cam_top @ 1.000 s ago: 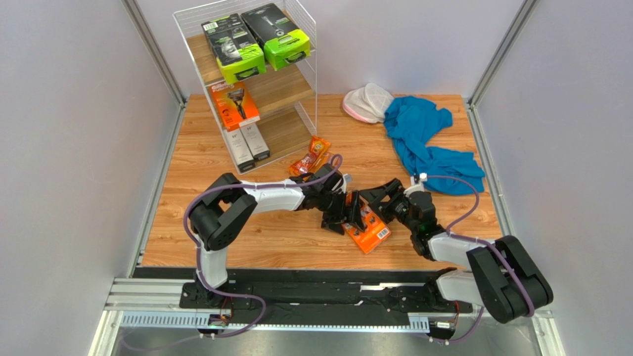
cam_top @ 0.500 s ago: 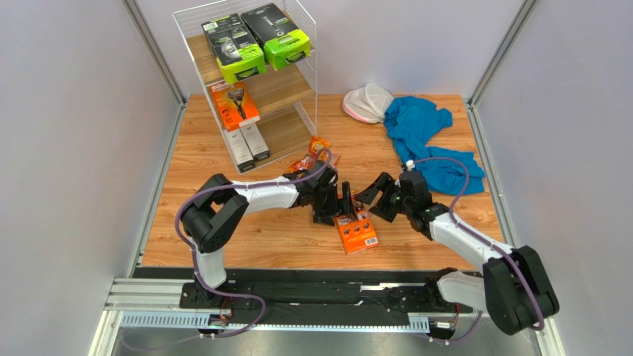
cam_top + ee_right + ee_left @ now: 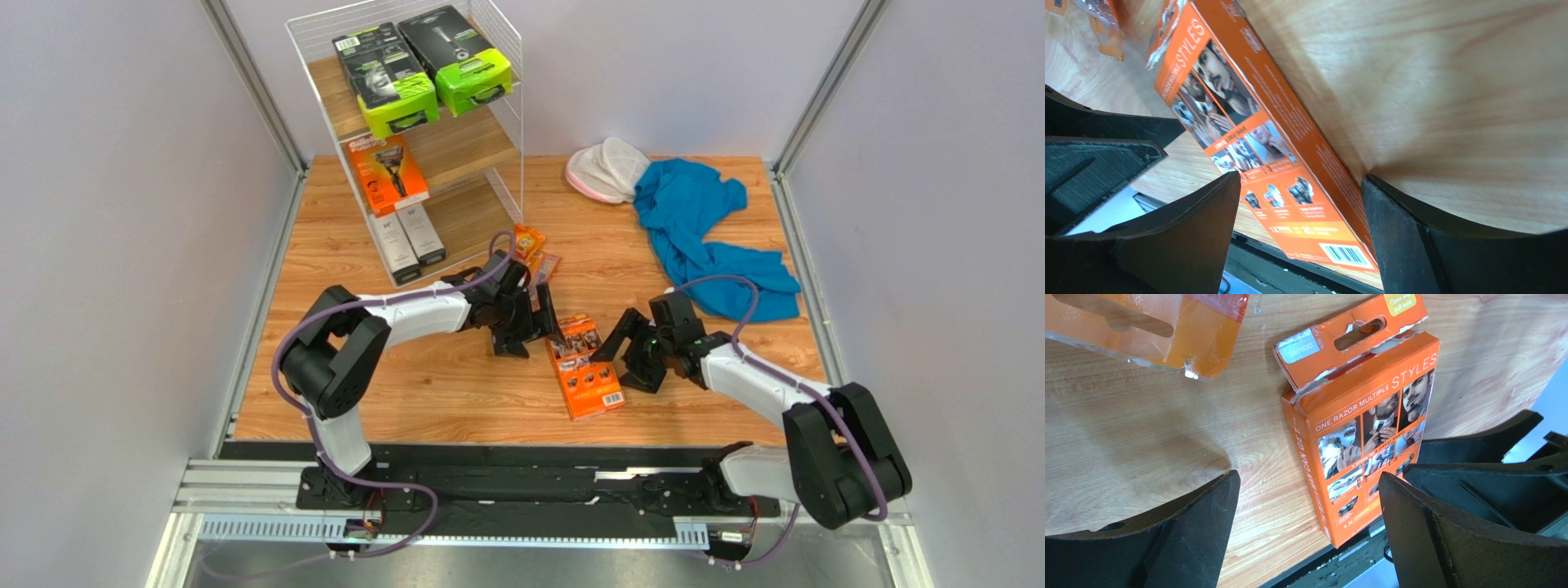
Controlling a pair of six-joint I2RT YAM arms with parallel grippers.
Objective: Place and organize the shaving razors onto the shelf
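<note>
An orange razor box lies flat on the table, picture side up, between my two grippers; it also shows in the wrist views. My left gripper stands open just left of it, empty. At the box's right edge my right gripper is open, its fingers straddling the barcode corner. Two small orange blister packs lie behind the left gripper. The shelf carries two black-and-green packs on top and an orange box on the middle tier.
Two slim grey-white boxes stand on the shelf's lowest tier. A blue cloth and a white round item lie at the back right. Grey walls close in both sides of the table.
The orange box, loose between both grippers a second ago, now lies flat and free. My left gripper has drawn back to the upper left; the right one has shifted to the box's right edge.
</note>
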